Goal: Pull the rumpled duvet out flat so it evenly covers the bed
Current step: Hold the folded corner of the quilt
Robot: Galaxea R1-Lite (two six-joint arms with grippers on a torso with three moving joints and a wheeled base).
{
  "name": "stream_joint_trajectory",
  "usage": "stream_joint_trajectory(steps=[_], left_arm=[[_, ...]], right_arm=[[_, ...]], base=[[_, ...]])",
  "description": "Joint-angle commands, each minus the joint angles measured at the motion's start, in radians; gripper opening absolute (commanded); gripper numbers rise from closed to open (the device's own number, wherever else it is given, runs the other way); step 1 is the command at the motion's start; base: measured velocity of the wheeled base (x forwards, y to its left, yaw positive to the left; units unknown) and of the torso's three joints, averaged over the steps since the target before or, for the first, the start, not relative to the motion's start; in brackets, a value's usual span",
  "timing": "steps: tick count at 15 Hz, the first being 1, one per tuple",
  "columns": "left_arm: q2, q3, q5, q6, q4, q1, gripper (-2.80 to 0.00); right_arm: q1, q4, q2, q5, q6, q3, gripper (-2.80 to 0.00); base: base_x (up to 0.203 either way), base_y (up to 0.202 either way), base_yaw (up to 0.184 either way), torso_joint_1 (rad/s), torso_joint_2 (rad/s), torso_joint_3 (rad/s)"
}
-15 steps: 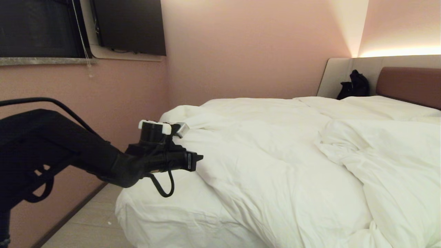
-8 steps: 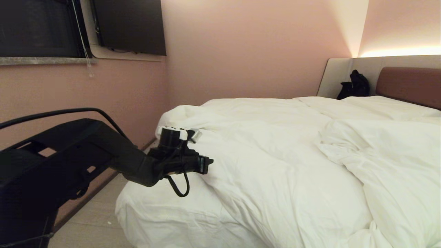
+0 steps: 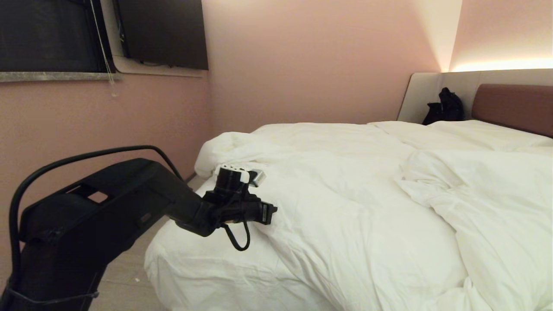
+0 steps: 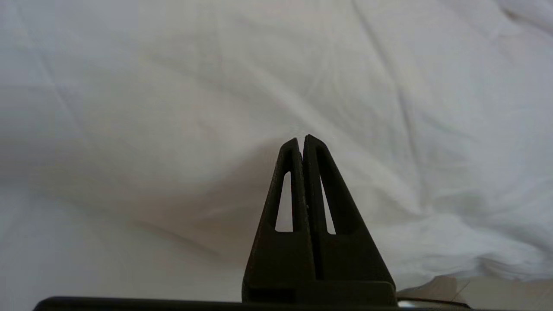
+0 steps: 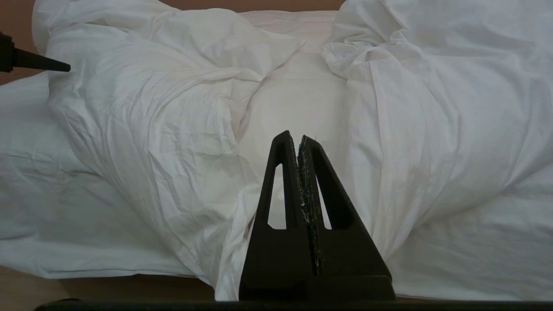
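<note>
Hovering with fingers pressed together and holding nothing, the left gripper (image 4: 301, 139) points at the rumpled duvet (image 3: 345, 203) heaped across the bed (image 3: 510, 103), while the right gripper (image 5: 298, 137), likewise closed and empty, is held level short of the bed, facing it.

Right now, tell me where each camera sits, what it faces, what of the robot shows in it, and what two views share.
Head view: high on the robot, looking across the bed at the rumpled duvet; the left arm reaches in, its left tool at the duvet.
Left wrist view: behind the left tool, shut, facing white cloth close up.
Right wrist view: behind the right tool, shut, facing the duvet.
Shared: head and right wrist views both show the duvet's folds and the left tool.
</note>
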Motion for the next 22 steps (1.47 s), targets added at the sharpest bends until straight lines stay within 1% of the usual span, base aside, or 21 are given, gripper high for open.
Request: stream_joint_trajectory(steps=[1, 2, 5, 7, 8, 10, 12, 14, 16, 18, 19, 21, 22], left_arm=[[0.013, -0.05, -0.001, 0.001, 0.073, -0.013, -0.11], [0.021, -0.077, 0.001, 0.001, 0.096, -0.016, 0.0], [0.057, -0.148, 0.0, 0.001, 0.089, -0.018, 0.0], [0.076, -0.172, 0.001, 0.001, 0.085, -0.021, 0.0], [0.103, -0.21, 0.003, 0.001, 0.085, -0.022, 0.0], [0.131, -0.245, 0.006, 0.001, 0.09, -0.027, 0.0], [0.183, -0.318, 0.014, 0.001, 0.1, -0.044, 0.0], [0.233, -0.364, 0.033, 0.002, 0.102, -0.063, 0.0], [0.25, -0.383, 0.046, 0.006, 0.11, -0.072, 0.0], [0.297, -0.429, 0.082, 0.023, 0.14, -0.091, 0.0], [0.299, -0.43, 0.083, 0.025, 0.141, -0.093, 0.0], [0.328, -0.47, 0.124, 0.025, 0.143, -0.104, 0.0], [0.328, -0.47, 0.124, 0.025, 0.143, -0.104, 0.0]], right_arm=[[0.0, 0.0, 0.0, 0.0, 0.0, 0.0, -2.8], [0.0, 0.0, 0.0, 0.0, 0.0, 0.0, -2.8], [0.0, 0.0, 0.0, 0.001, 0.0, 0.0, -2.8], [0.0, 0.0, 0.0, 0.0, -0.001, 0.0, -2.8], [0.0, 0.0, 0.0, 0.0, 0.0, 0.0, -2.8], [0.0, 0.0, 0.0, 0.0, 0.0, 0.0, -2.8], [0.0, 0.0, 0.0, 0.0, -0.001, 0.0, -2.8], [0.0, 0.0, 0.0, 0.0, 0.0, 0.0, -2.8], [0.0, 0.0, 0.0, 0.0, 0.0, 0.0, -2.8], [0.0, 0.0, 0.0, 0.0, 0.0, 0.0, -2.8], [0.0, 0.0, 0.0, 0.0, 0.0, 0.0, -2.8], [0.0, 0.0, 0.0, 0.0, -0.001, 0.0, -2.8], [0.0, 0.0, 0.0, 0.0, -0.001, 0.0, -2.8]], base=[[0.0, 0.0, 0.0, 0.0, 0.0, 0.0], [0.0, 0.0, 0.0, 0.0, 0.0, 0.0], [0.0, 0.0, 0.0, 0.0, 0.0, 0.0], [0.0, 0.0, 0.0, 0.0, 0.0, 0.0], [0.0, 0.0, 0.0, 0.0, 0.0, 0.0], [0.0, 0.0, 0.0, 0.0, 0.0, 0.0], [0.0, 0.0, 0.0, 0.0, 0.0, 0.0], [0.0, 0.0, 0.0, 0.0, 0.0, 0.0], [0.0, 0.0, 0.0, 0.0, 0.0, 0.0], [0.0, 0.0, 0.0, 0.0, 0.0, 0.0], [0.0, 0.0, 0.0, 0.0, 0.0, 0.0], [0.0, 0.0, 0.0, 0.0, 0.0, 0.0], [0.0, 0.0, 0.0, 0.0, 0.0, 0.0]])
